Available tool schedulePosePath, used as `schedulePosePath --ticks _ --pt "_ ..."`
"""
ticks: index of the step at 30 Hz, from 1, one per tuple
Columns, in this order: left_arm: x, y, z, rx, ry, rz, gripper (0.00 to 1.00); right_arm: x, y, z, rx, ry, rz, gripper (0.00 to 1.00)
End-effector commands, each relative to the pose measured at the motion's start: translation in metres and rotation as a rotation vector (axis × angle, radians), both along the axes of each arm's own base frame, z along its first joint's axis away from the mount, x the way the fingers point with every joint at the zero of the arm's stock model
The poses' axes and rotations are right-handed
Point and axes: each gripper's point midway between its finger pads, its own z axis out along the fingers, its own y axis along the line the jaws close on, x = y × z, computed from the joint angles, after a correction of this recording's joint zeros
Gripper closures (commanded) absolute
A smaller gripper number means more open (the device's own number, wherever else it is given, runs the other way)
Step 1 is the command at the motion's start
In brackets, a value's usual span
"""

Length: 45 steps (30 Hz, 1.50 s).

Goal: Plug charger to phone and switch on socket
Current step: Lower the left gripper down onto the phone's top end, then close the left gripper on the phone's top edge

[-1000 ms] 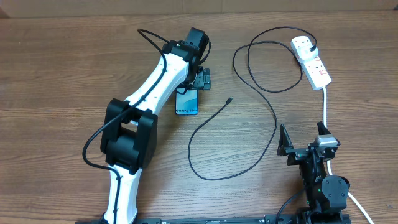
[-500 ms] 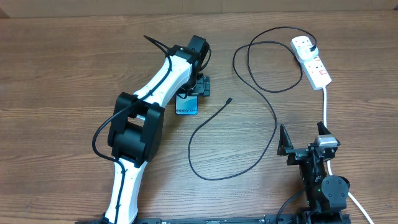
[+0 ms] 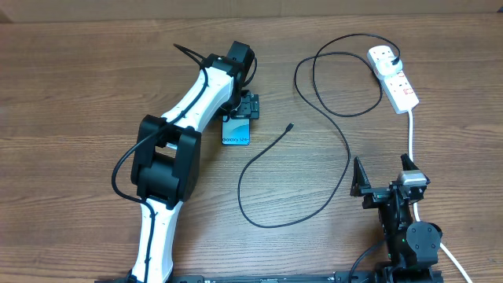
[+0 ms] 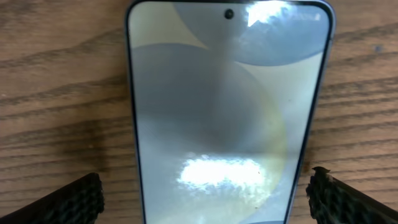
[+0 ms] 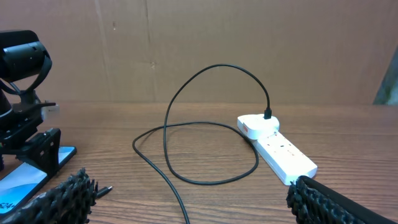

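The phone (image 3: 236,134) lies flat on the wooden table, its blue screen up; in the left wrist view the phone (image 4: 227,112) fills the middle. My left gripper (image 3: 242,114) hovers over its far end, open, with one finger on each side (image 4: 205,190), and a strip of table shows between each finger and the phone's edges. The charger (image 3: 346,149) loops across the table. Its connector tip (image 3: 291,126) lies loose right of the phone, and its black plug (image 3: 395,61) sits in the white socket (image 3: 397,82). My right gripper (image 3: 383,174) is open and empty (image 5: 199,199).
The socket's white cord (image 3: 412,134) runs down toward the right arm's base. The right wrist view shows the socket (image 5: 277,149), the charger's loops (image 5: 211,124), the connector tip (image 5: 106,188) and a brown cardboard wall (image 5: 249,37) behind the table.
The left arm has come down a little, with the gripper staying over the phone. Phone, charger and right arm have not moved.
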Motion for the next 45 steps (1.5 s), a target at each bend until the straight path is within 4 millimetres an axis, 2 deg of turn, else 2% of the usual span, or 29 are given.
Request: schedulePosePath --ticks 1,16,30,36,41,45 --pt "0.002 -0.008 -0.005 -0.004 -0.001 -0.021 0.00 0.000 0.001 -0.002 -0.001 -0.003 0.003 0.00" --pt "0.000 -0.009 -0.008 -0.001 0.008 -0.024 0.00 0.000 0.001 -0.002 -0.001 -0.003 0.003 0.00" --pt "-0.017 -0.007 -0.047 0.018 0.113 -0.026 0.00 0.000 0.001 -0.002 -0.001 -0.003 0.003 0.00" --pt "-0.017 -0.008 -0.047 0.013 0.115 -0.026 0.00 0.000 0.001 -0.002 -0.001 -0.003 0.003 0.00" --pt "-0.021 -0.006 -0.047 0.019 0.132 -0.029 0.07 0.000 0.001 -0.002 -0.001 -0.003 0.003 0.00" --pt "-0.023 -0.005 -0.047 0.024 0.143 -0.029 0.08 0.000 0.001 -0.002 -0.001 -0.003 0.003 0.00"
